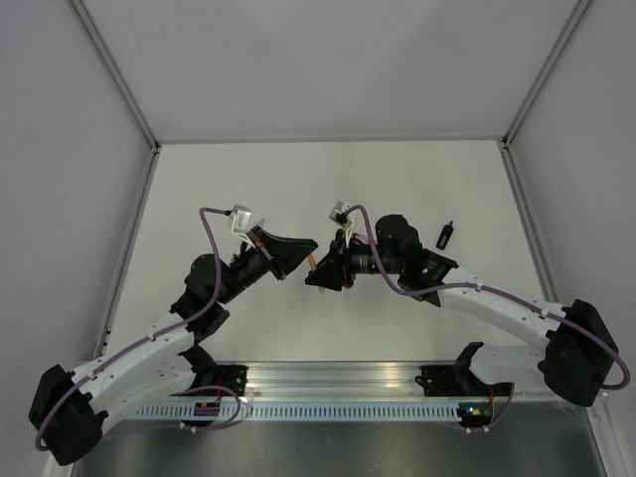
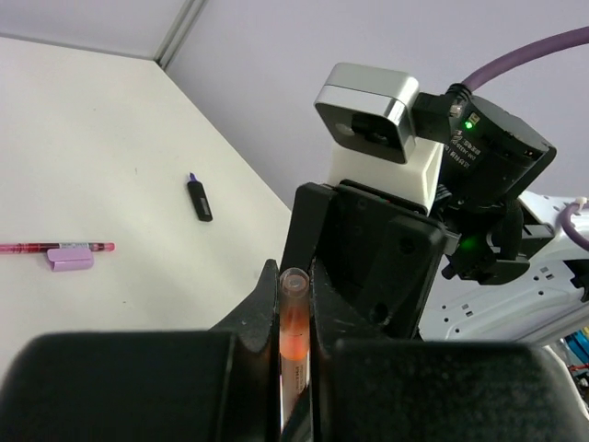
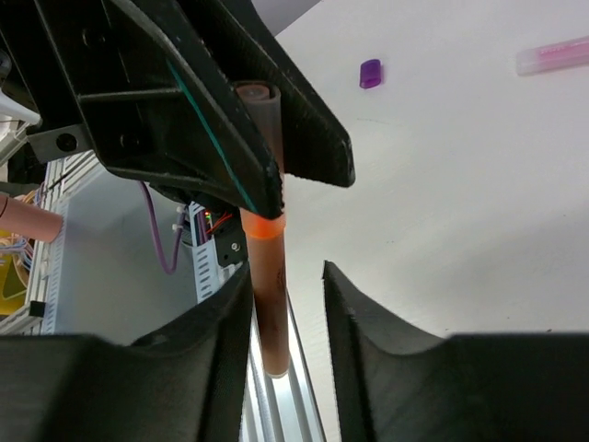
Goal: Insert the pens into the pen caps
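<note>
Your left gripper (image 2: 294,281) is clamped shut on the orange pen (image 2: 294,341), held mid-air. The right wrist view shows your right gripper (image 3: 285,304), its fingers apart around that pen. The left wrist view adds a pink pen (image 2: 46,248) lying beside a lilac cap (image 2: 71,259) on the table (image 2: 101,129).

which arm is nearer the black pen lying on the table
Right. The right arm bends just left of the black pen, not touching it; the left arm is much farther off to the left.
</note>
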You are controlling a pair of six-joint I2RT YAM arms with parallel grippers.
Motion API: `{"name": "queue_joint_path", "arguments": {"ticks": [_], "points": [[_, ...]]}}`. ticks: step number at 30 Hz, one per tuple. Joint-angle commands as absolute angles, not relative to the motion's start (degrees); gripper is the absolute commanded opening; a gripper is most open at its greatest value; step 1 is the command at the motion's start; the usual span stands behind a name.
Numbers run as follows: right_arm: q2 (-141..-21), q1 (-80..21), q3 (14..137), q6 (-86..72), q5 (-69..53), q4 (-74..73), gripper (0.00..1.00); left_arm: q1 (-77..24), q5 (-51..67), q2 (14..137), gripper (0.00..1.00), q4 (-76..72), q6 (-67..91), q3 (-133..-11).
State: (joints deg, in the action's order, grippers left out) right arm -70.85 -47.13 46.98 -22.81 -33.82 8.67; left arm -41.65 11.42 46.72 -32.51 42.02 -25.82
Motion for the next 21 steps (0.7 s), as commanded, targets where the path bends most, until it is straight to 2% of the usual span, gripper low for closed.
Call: {"name": "queue_joint_path", "arguments": {"ticks": [1,2,3,6,12,21], "points": [[-69.79,-47.55,46.41,-24.34,-30.59,13.1,0.35,-41.92,9.32,45.44,0.02,-33.22,41.92,-24.96],[-69.7,-47.46,46.41,-24.61,-29.72,13.27,0.28,-41.92,9.32,45.35,0.02,-33.22,41.92,-24.96],[-69.52,-47.46,46.58,-24.87,-29.01,13.36,0.15,-41.92,9.14,45.18,0.02,-33.22,42.27,-24.87],[-68.73,-47.55,48.24,-25.22,-24.97,12.58,0.0,-41.92,9.14,45.35,0.02,-33.22,42.36,-24.7],[-69.25,-45.45,58.59,-24.08,-17.58,8.36,0.0,-41.92,11.68,48.68,0.02,-37.69,45.34,-23.56],[-75.93,-40.69,71.89,-22.07,-19.24,0.89,0.0,-42.01,11.08,51.95,0.02,-36.22,44.48,-24.7]]}}
